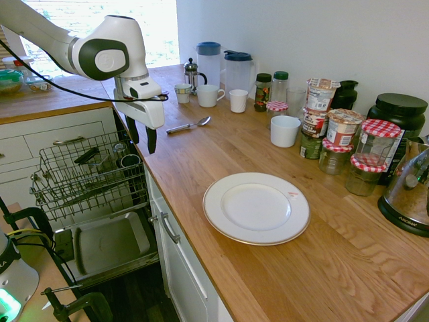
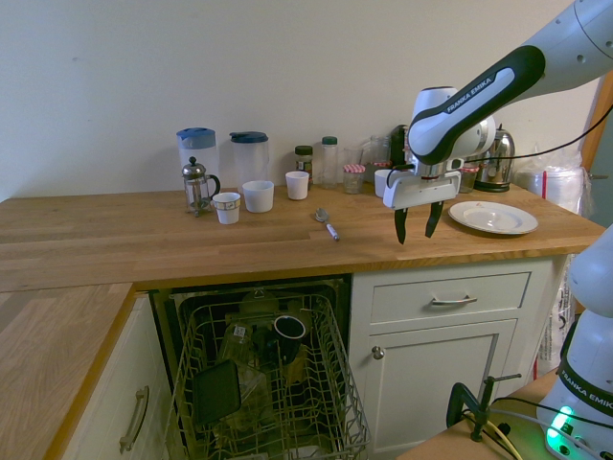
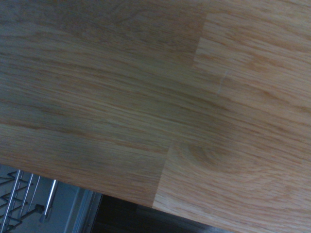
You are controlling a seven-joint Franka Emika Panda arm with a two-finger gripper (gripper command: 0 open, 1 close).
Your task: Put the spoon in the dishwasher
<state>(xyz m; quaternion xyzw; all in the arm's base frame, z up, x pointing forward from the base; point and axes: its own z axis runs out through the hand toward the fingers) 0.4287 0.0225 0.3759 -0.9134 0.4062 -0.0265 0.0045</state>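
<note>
Spoon (image 1: 190, 125) lies flat on the counter (image 1: 281, 268) beside the mugs, well apart from our gripper (image 1: 142, 139), which hangs open and empty over the counter edge; we judge its thin handle could slip from our fingers above the dishwasher (image 2: 259, 383)
</note>
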